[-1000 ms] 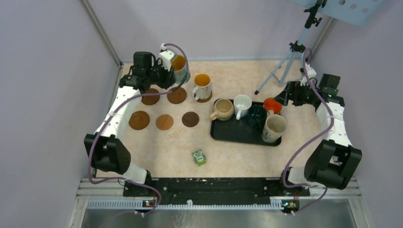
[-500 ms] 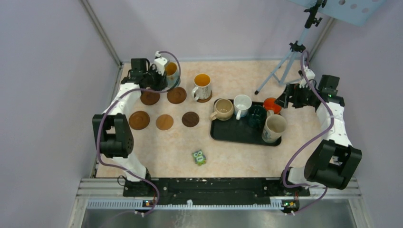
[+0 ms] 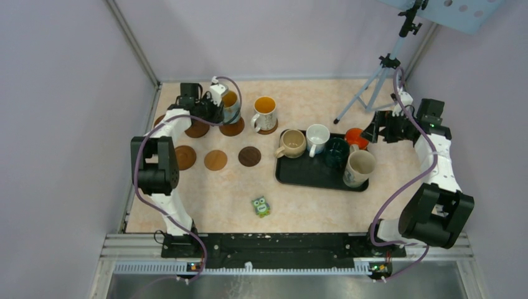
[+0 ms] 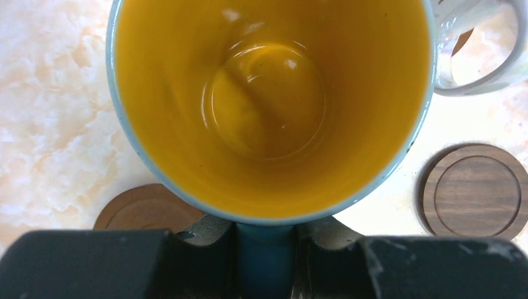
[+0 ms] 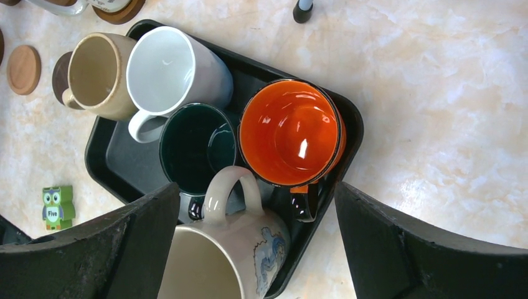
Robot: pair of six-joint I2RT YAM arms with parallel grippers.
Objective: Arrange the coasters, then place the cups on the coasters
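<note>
Mug [image 4: 268,106], orange inside, pinched by its blue handle in closed left gripper [image 4: 264,252], coasters [image 4: 476,190] just beside; right gripper [image 5: 255,249] spread wide, empty, over orange-red cup [image 5: 289,134].

Light in here is soft and even, coming from above. Shadows on the pale marbled tabletop [image 3: 311,205] are short and fuzzy, and the overhead view's sharp. The left wrist view is jammed against the blue-rimmed mug with the glossy yellow-orange inside [image 4: 268,112]. It has small white glints near its lip and on its floor, and the left gripper [image 4: 264,252] is a dark, slightly soft mass along the bottom. Right wrist view is crisp. The shiny small orange-red cup [image 5: 289,134] has one white hotspot, the black rectangular tray [image 5: 118,159] swallows detail, and the right gripper [image 5: 255,212] looms dark in the lower corners.
</note>
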